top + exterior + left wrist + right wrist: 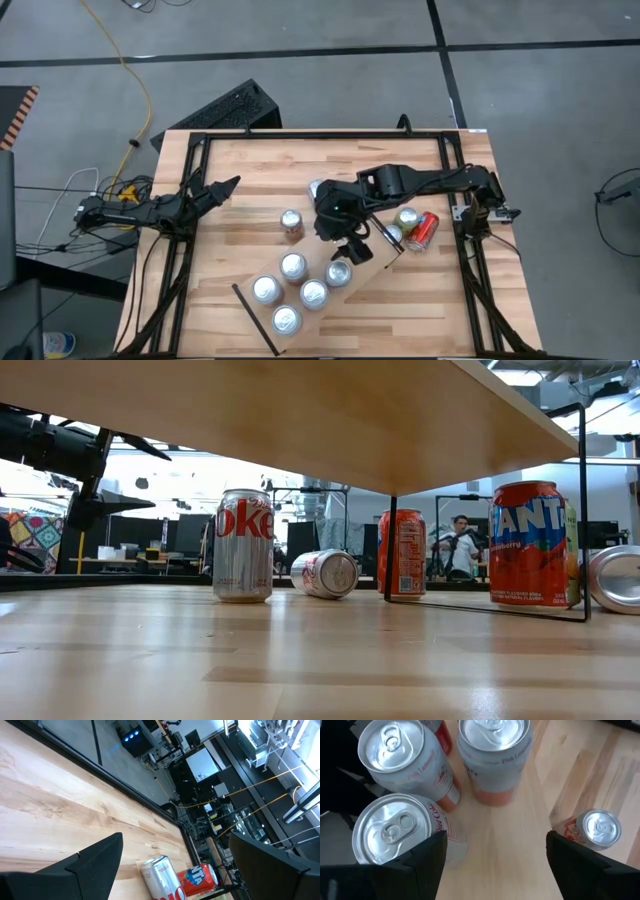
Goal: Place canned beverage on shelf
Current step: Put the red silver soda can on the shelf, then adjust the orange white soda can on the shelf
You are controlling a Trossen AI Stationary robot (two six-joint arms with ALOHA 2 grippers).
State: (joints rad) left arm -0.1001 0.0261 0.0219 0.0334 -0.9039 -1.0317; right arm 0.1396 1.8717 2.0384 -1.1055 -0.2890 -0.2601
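A: Right pincer (492, 857) hangs just over the shelf (350, 295), fingers spread wide and nothing between them; in its wrist view the bare board lies right under the gap.

B: That reads to me as a drop-off pose; fingers wide so they clear the tops of the cans packed around it; three silver tops crowd that view, one Diet Coke can (402, 832) just beside the near finger.

A: From above, five cans stand upright on the shelf, the newest-looking can (340, 273) right under the pincer; upright and close together so more will fit, I'd say.

B: Farther out on the desk (260, 170), one Coke can (291, 223) stands alone; a red Fanta can (422, 230) lies on its side near the right edge.

A: Those seem the ones waiting; the fallen one looks the trickier pick.

B: Left pincer (222, 188) is parked at the far left edge, fingers spread, holding nothing.
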